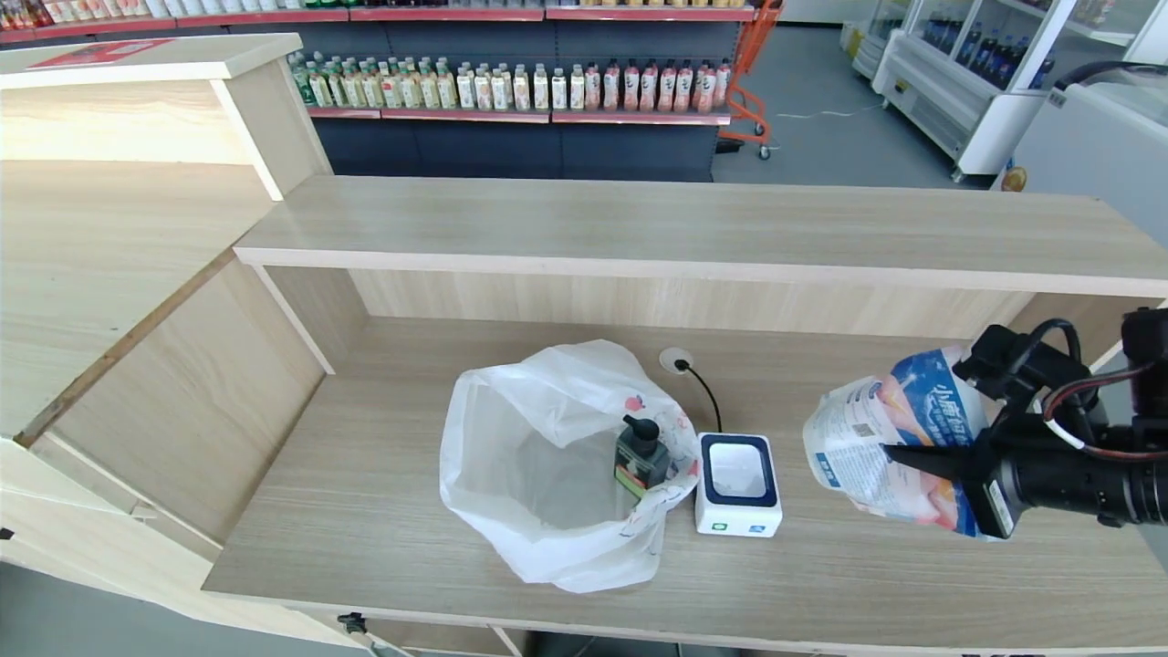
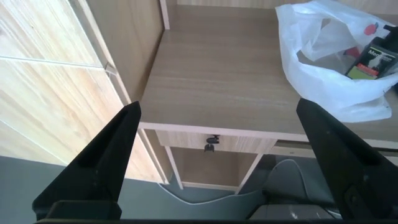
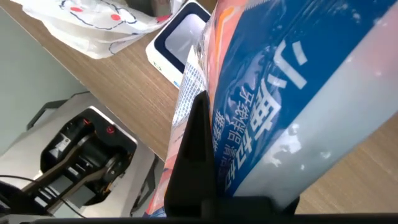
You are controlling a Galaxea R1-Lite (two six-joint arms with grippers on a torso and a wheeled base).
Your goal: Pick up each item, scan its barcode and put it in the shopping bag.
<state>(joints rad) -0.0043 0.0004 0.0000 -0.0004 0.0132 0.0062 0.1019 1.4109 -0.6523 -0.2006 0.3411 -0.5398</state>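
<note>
**Pouch up, scan judged pending**

A bottle [image 1: 641, 456] is already seen in the shopping bag [image 1: 511, 474], mid-desk [image 1: 347, 520]. A blue pouch [image 1: 876, 420] is clamped in the right jaws over the desk's right edge, near the scanner [image 1: 737, 482]. Left jaws are spread wide, empty.

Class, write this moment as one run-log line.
right gripper: shut on pouch, right of scanner | left gripper: open | bottle: in bag
</note>
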